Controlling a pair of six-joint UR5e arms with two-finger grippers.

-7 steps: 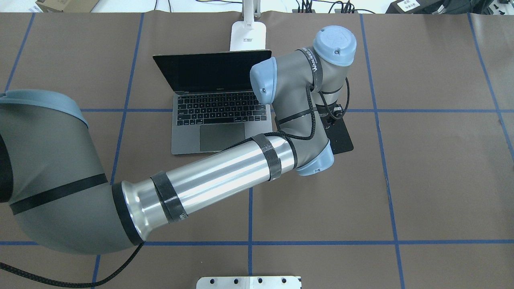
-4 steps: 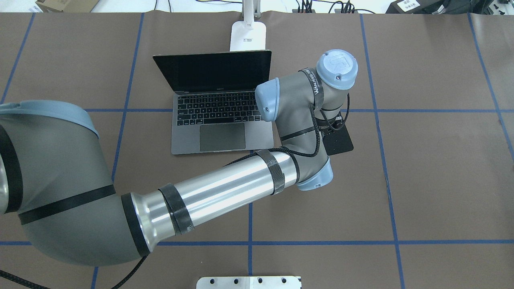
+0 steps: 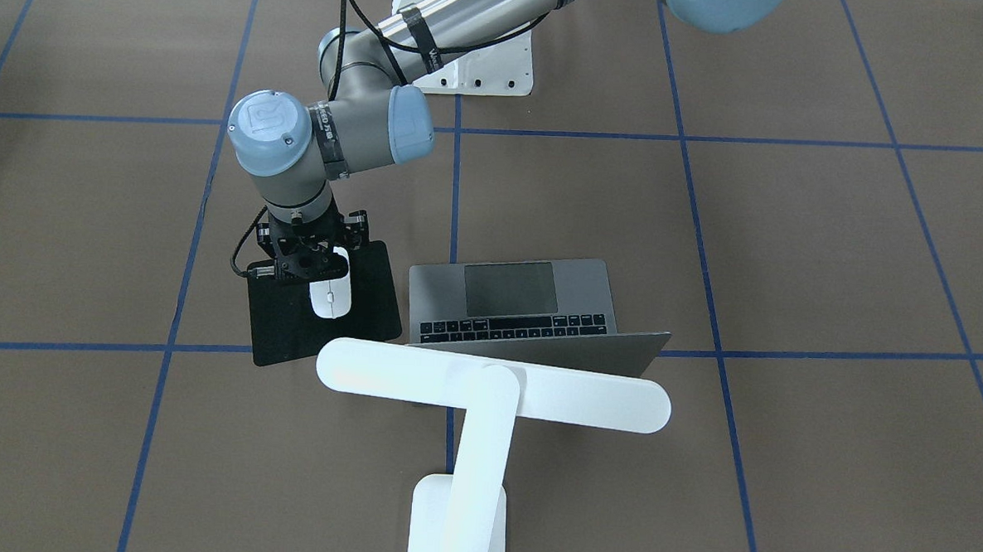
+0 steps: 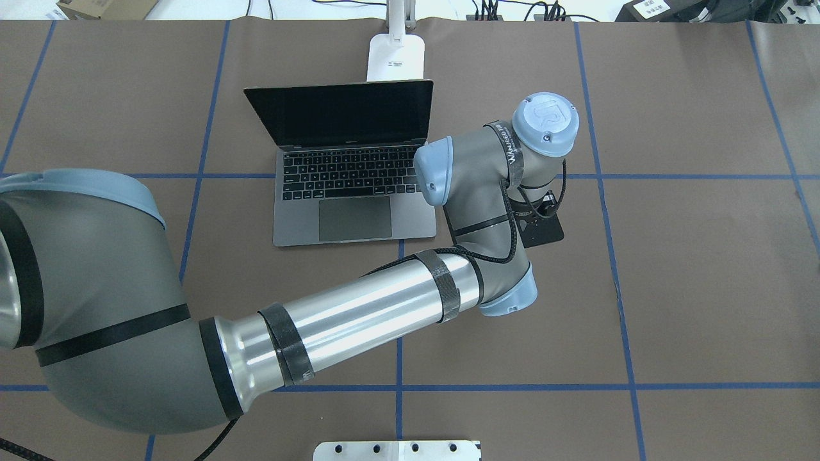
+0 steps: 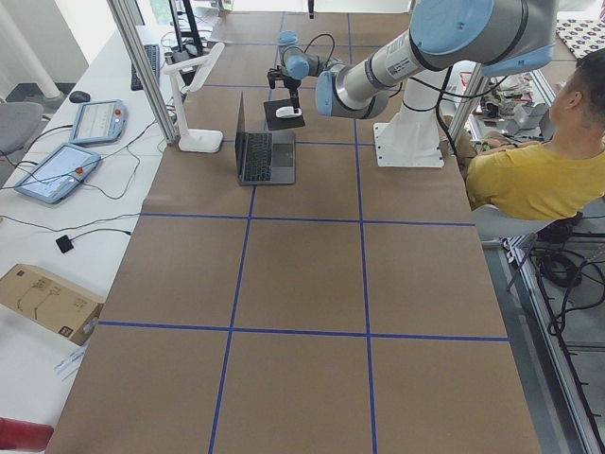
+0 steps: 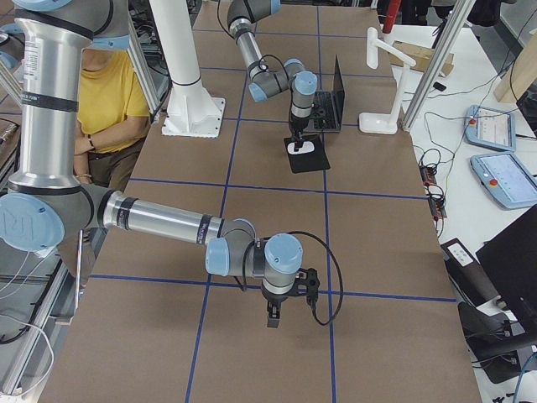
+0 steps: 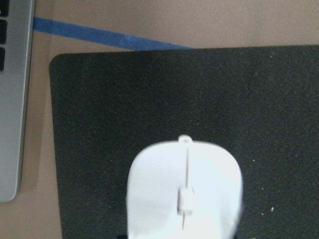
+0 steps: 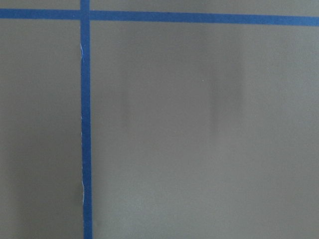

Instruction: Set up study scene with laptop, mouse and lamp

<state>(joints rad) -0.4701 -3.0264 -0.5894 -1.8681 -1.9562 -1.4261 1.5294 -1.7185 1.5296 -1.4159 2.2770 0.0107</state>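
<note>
Furthest toward the robot's left, the laptop [image 4: 355,205] lies open on the brown table [image 4: 672,288], its dark screen and black keys facing the robot. Its grey lid leans back toward the far edge. Just behind that lid stands the lamp [image 3: 493,386]. The rectangular base sits on the table, and the long white bar is raised and runs roughly parallel to the lid's top edge.

Next, just beside the laptop on its right, lies a flat black pad [image 3: 366,304]. A narrow strip of bare table separates the 2. The mouse [image 3: 330,298] rests on this pad, in the half nearer the robot, with its centre line pointing away from the robot.

Directly over the mouse's robot-side end hangs the left gripper [image 3: 308,266], pointing straight down. The left arm [image 4: 359,314] reaches across from the overhead view's left, and its wrist hides the mouse from that camera. The gripper's own black body covers its fingertips in the front-facing view. The left wrist camera shows only the mouse close below and none of the fingers. So I cannot tell whether the fingers are spread beside the mouse or pinching it.

Well apart from all this, toward the table's right end, the right gripper [image 6: 275,317] points down above bare table. Its wrist camera sees only brown surface crossed by blue tape lines [image 8: 85,124]. The gripper is spread wide open.
</note>
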